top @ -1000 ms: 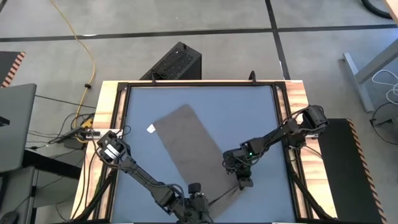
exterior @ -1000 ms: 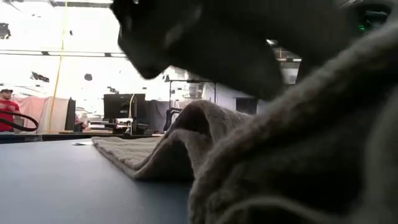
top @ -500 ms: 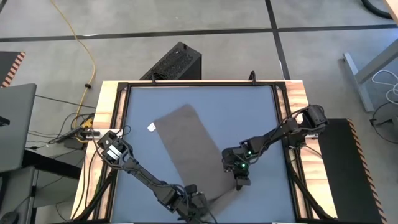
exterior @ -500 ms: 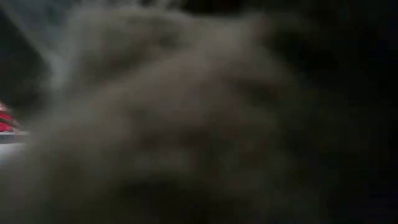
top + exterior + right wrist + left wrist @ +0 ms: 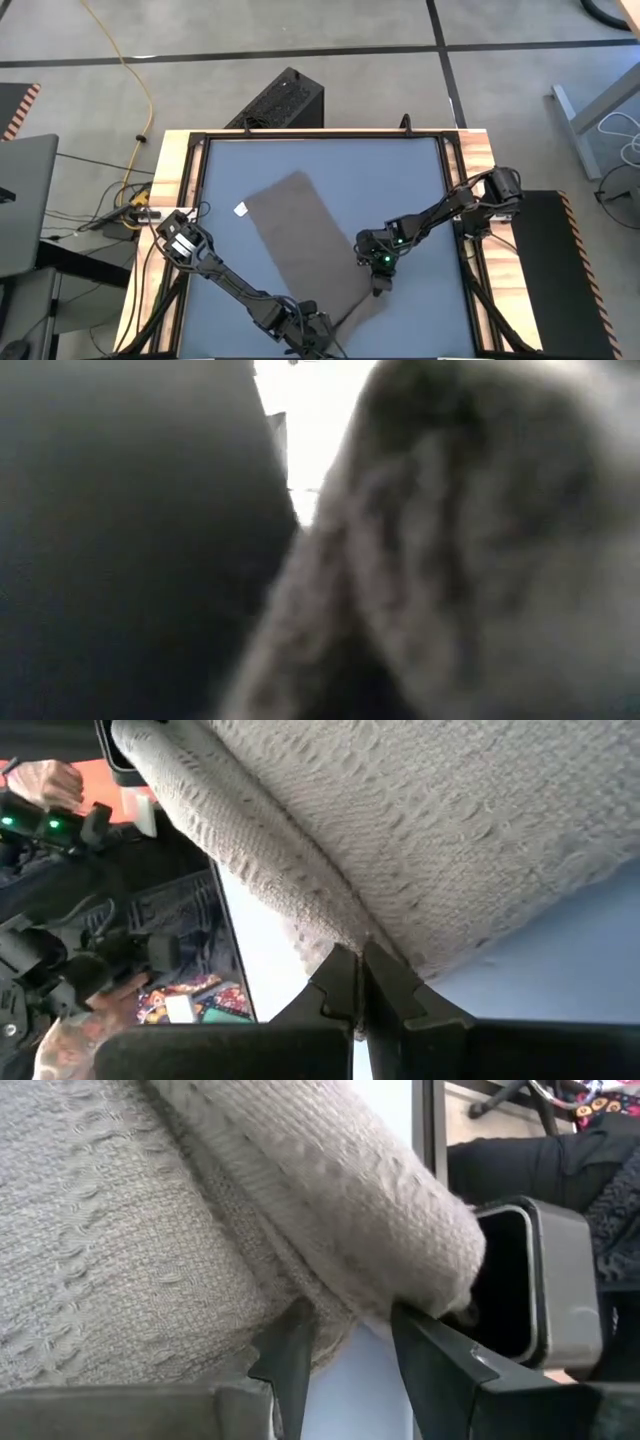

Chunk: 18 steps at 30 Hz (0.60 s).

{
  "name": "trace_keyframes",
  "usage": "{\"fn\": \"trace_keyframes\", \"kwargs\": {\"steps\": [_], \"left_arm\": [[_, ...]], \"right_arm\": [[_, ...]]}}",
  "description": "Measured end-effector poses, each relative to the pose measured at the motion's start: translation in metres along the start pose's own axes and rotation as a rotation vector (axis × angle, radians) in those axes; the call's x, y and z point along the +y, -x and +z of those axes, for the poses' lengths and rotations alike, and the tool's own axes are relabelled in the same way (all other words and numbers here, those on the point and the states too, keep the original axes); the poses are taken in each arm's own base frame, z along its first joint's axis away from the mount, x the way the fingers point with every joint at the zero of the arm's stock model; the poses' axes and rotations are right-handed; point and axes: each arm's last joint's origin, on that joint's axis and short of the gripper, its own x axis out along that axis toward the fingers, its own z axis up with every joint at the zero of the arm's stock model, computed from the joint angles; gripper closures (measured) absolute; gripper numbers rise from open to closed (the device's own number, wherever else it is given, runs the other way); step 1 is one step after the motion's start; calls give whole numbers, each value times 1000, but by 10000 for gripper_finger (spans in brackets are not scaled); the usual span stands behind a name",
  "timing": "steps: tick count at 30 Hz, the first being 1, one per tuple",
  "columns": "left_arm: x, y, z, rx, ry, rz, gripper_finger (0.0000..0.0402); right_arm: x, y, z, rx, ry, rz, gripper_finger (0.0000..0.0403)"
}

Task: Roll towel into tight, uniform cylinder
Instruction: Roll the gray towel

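Both grippers have moved down since a second ago, and the low camera, which then saw across the table to the room, is now filled by cloth.

From the high view, the towel (image 5: pixel 305 245) lies as a long diagonal strip on the blue table (image 5: pixel 400 175), its far end toward the back left, with the small white tag (image 5: pixel 241 209) just beside that end. The left gripper (image 5: pixel 318 330) is at the front edge of the table on the towel's near left corner. The right gripper (image 5: pixel 379 285) sits at the near right corner, its arm reaching in from the right side.

The low view shows only blurred grey-brown fabric (image 5: pixel 470 550) close to the lens, a dark mass on the left and a bright sliver between them.

In the left wrist view, the left gripper (image 5: pixel 350 1345) is at a folded edge of the towel (image 5: pixel 150 1230) with partly spread fingers (image 5: pixel 290 1355), the knit bunching above them.

In the right wrist view, the right gripper (image 5: pixel 358 982) is pinched nearly closed on the hem of the towel (image 5: pixel 420 810), which is lifted over the blue surface. A person's hand (image 5: pixel 45 782) shows in the room beyond.
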Motion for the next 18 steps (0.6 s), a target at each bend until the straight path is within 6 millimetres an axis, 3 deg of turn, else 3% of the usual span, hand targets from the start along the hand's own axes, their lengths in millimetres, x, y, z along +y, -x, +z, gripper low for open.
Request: {"fn": "trace_keyframes", "kwargs": {"steps": [5,18], "left_arm": [[-2,11,-1,37,-17,19,272],[-20,87,2,-90,-67,193,272]], "right_arm": [[-1,-2,-1,-59,-3,-84,378],[2,-8,-4,-103,79,-156,378]]}}
